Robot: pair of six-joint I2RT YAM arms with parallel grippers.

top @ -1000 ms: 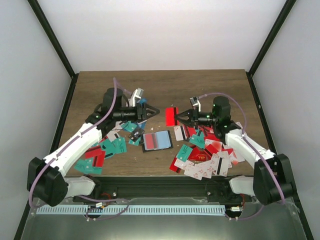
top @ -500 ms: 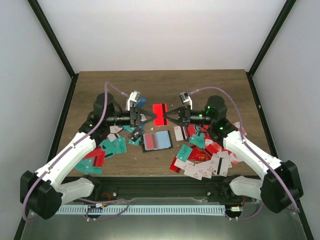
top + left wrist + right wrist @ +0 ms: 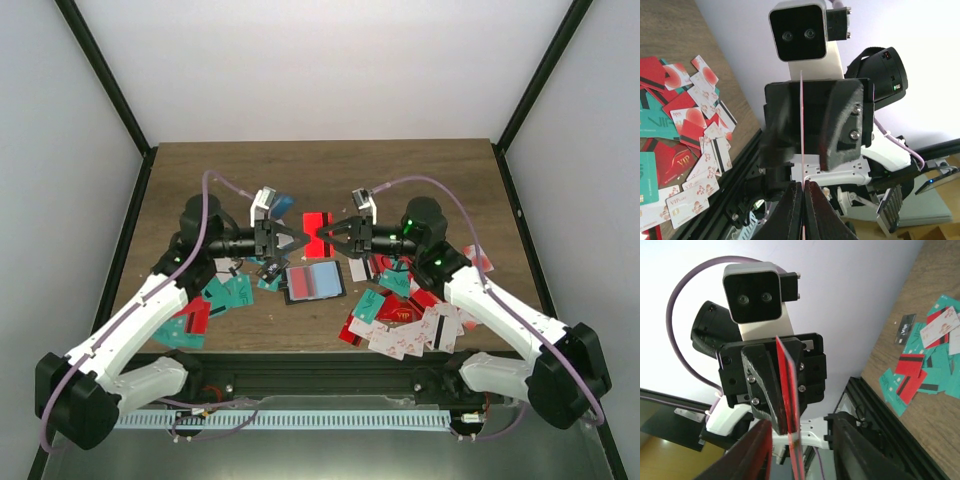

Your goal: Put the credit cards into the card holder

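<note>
The left arm (image 3: 150,300) and the right arm (image 3: 500,305) are raised from the near edge of the desk (image 3: 330,165) and bent at the elbow. Their last links are held level and turned toward each other above the middle of the desk. The left fingers (image 3: 793,207) and the right fingers (image 3: 756,456) are pointed tip to tip, and a red card (image 3: 318,221) is kept between them, lifted off the desk. The left fingers are pressed together on one edge of this card; in the left wrist view it is seen edge-on as a thin line in their pinch. The right fingers are parted a little around the opposite edge, and a gap is seen on each side of the card.

The card holder (image 3: 314,281) is laid open on the desk just below the meeting fingers, toward the arm bases, with its blue and pink sleeves turned up. More credit cards (image 3: 405,325) are scattered below and beside the right fingers in a red and white heap. Teal and red cards (image 3: 225,292) are spread under the left forearm. Both heaps are spread close to the near edge of the desk. Beyond the fingertips the brown wood is seen as far as the back wall (image 3: 320,70). Black frame posts (image 3: 105,85) are set at the far corners, well apart from the fingers.
</note>
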